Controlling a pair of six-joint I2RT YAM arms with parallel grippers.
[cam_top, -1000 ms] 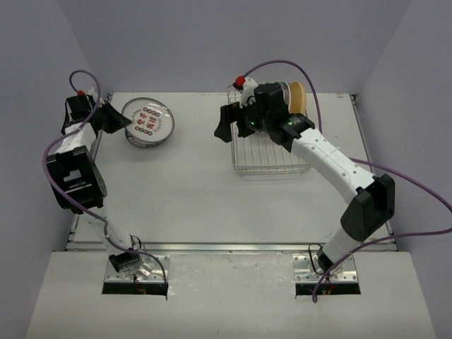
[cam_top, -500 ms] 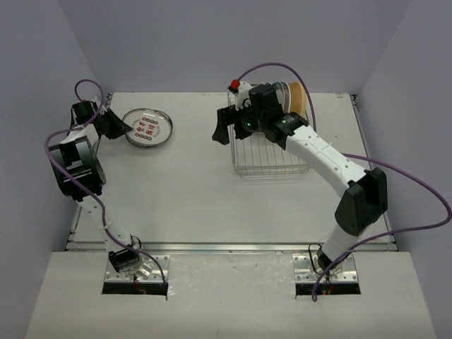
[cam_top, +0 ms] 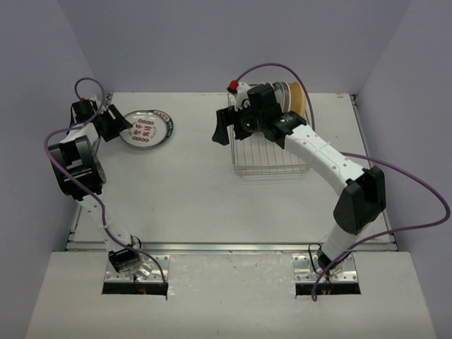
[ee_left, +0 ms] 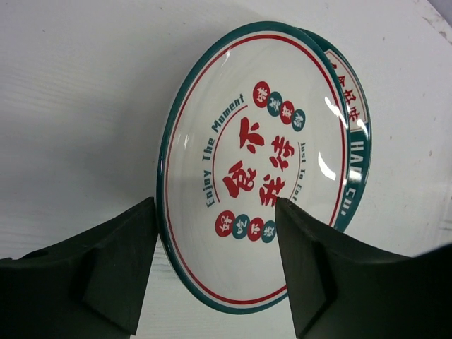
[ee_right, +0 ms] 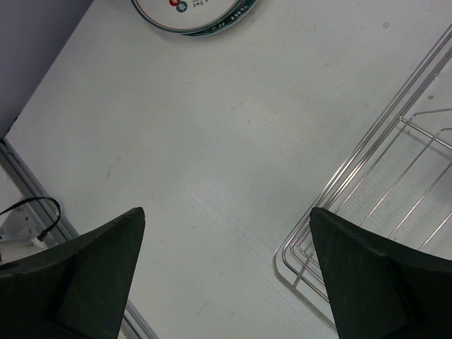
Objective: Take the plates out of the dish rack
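On the table (cam_top: pixel 198 183), plates (ee_left: pixel 254 169) lie before left tool (ee_left: pixel 214 236).

- Soft, even light falls from above on the tabletop (cam_top: pixel 191 183); shadows under the arms are faint and blurred.
- In the left wrist view, white glare streaks cross the right side of the glossy plate (ee_left: pixel 247 176).
- The left end effector (ee_left: pixel 215 208) and right end effector (ee_right: pixel 227 212) show as dark, near-featureless shapes with slightly soft edges.
- The wires of the rack (ee_right: pixel 385 198) glint and look sharp.
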